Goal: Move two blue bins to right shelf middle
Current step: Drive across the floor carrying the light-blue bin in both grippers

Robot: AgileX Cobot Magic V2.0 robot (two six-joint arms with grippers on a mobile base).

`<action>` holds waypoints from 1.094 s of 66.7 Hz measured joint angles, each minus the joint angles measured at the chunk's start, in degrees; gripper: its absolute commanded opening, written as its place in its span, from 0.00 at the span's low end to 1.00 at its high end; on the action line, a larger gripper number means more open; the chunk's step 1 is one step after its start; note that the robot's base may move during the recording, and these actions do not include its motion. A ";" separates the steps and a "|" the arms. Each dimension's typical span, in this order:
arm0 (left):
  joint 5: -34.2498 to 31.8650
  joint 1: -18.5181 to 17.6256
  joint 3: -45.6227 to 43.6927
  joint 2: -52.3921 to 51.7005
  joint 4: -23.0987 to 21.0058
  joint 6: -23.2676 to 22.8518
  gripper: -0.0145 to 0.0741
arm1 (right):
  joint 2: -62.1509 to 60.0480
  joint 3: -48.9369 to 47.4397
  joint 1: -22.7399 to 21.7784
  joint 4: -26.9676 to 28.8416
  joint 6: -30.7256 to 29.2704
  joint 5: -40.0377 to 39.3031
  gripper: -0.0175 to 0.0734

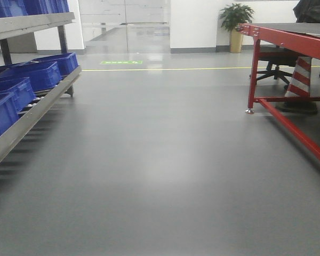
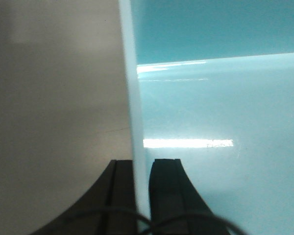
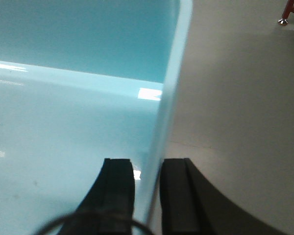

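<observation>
A blue bin is held between both grippers and looks pale cyan up close. In the left wrist view its left wall [image 2: 132,98] runs up between the fingers, and my left gripper [image 2: 141,169] is shut on that wall. In the right wrist view my right gripper [image 3: 147,169] is shut on the bin's right wall [image 3: 169,88]. The bin's inside is bare [image 3: 63,122]. This bin and both grippers are out of the front view. Several more blue bins [image 1: 42,76] sit on the left shelf [image 1: 37,109]. The red-framed right shelf [image 1: 288,38] stands ahead on the right.
A wide grey floor [image 1: 165,160] lies between the two shelves. Under the red frame are a red-and-white striped cone [image 1: 301,80] and an office chair [image 1: 274,66]. A potted plant [image 1: 236,24] stands by the far wall, beyond a yellow floor line [image 1: 165,69].
</observation>
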 measured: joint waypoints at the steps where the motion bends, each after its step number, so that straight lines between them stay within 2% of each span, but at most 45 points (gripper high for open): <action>1: 0.00 0.00 0.00 0.00 0.00 0.00 0.04 | 0.00 0.00 0.00 0.00 0.00 0.00 0.01; 73: 0.00 0.00 0.00 0.00 0.00 0.00 0.04 | 0.00 0.00 0.00 0.00 0.00 -0.34 0.01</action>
